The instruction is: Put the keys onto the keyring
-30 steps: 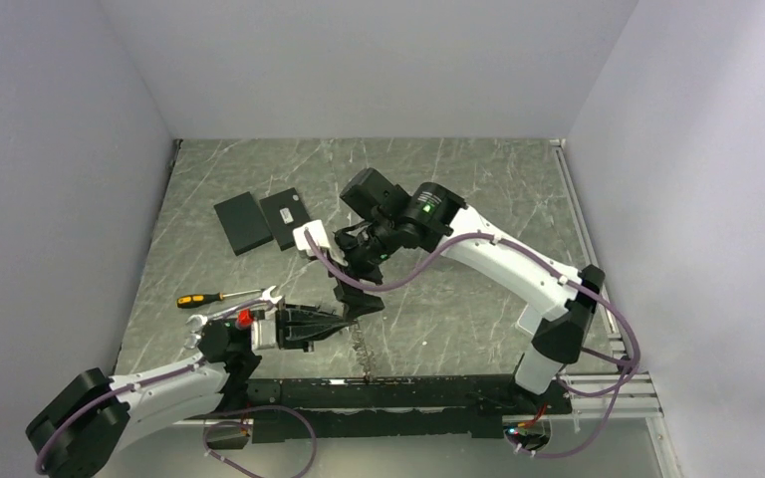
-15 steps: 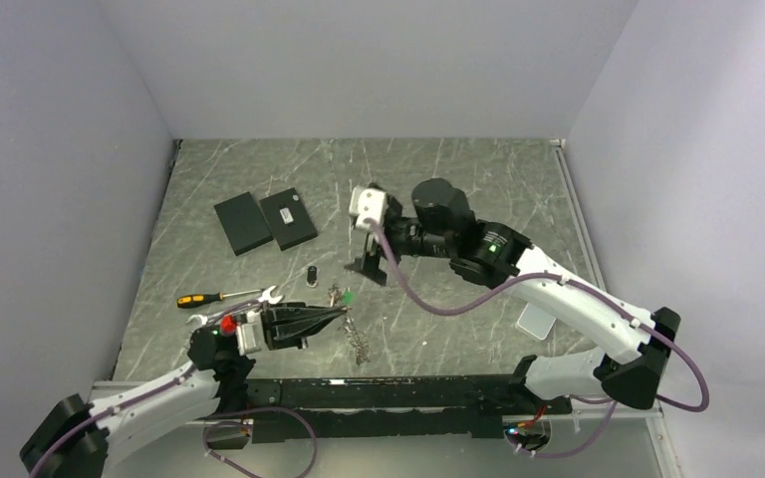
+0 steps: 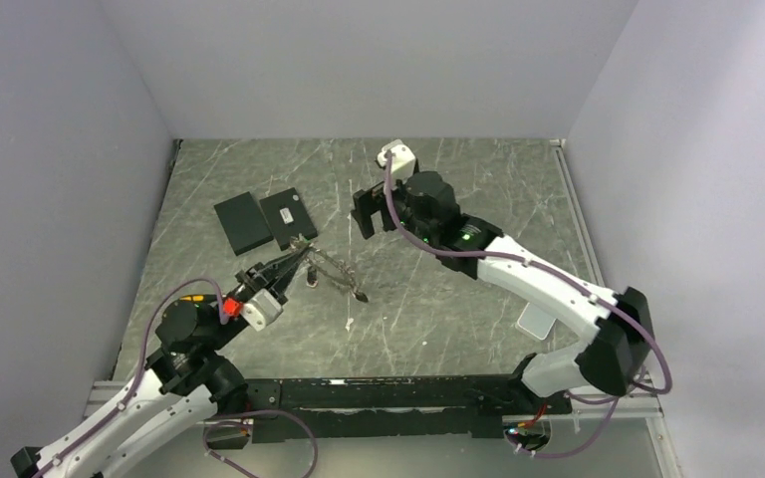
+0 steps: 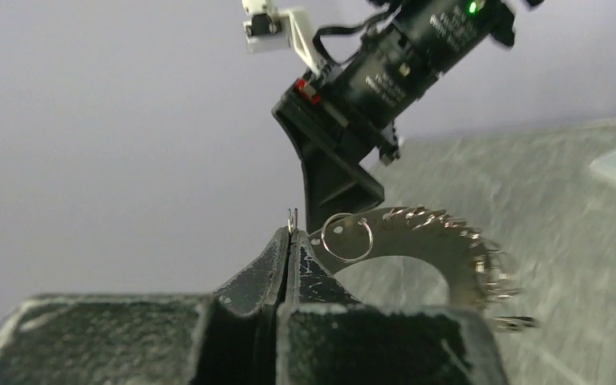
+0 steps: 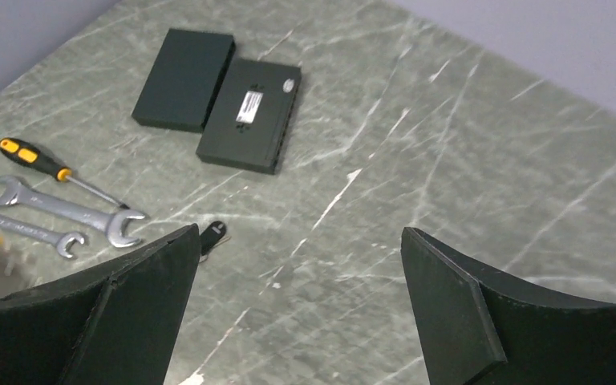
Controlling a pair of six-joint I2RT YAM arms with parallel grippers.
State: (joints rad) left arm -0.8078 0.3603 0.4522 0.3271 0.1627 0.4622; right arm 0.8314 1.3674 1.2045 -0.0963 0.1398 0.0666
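My left gripper [image 3: 297, 259] is shut on the thin metal keyring [image 4: 292, 217] and holds it above the table. A second small ring [image 4: 345, 237] and the grey chain [image 4: 449, 221] hang from it; in the top view the chain [image 3: 334, 271] trails down to the right. One black-headed key [image 3: 311, 277] lies on the table just under the chain, and it also shows in the right wrist view [image 5: 213, 237]. My right gripper [image 3: 367, 221] is open and empty, raised over the middle back of the table, and its fingers [image 5: 140, 297] stand wide apart.
Two flat black plates [image 3: 242, 223] [image 3: 289, 217] lie at the back left. A yellow-handled screwdriver [image 5: 40, 164] and two wrenches [image 5: 64, 210] lie left of the key. A white scrap [image 3: 351, 321] and a clear lid [image 3: 536, 321] lie nearer the front.
My left gripper rose from the front of the table with the keyring and chain and swung back and left. My right arm pulled away to the back, leaving the key on the table.
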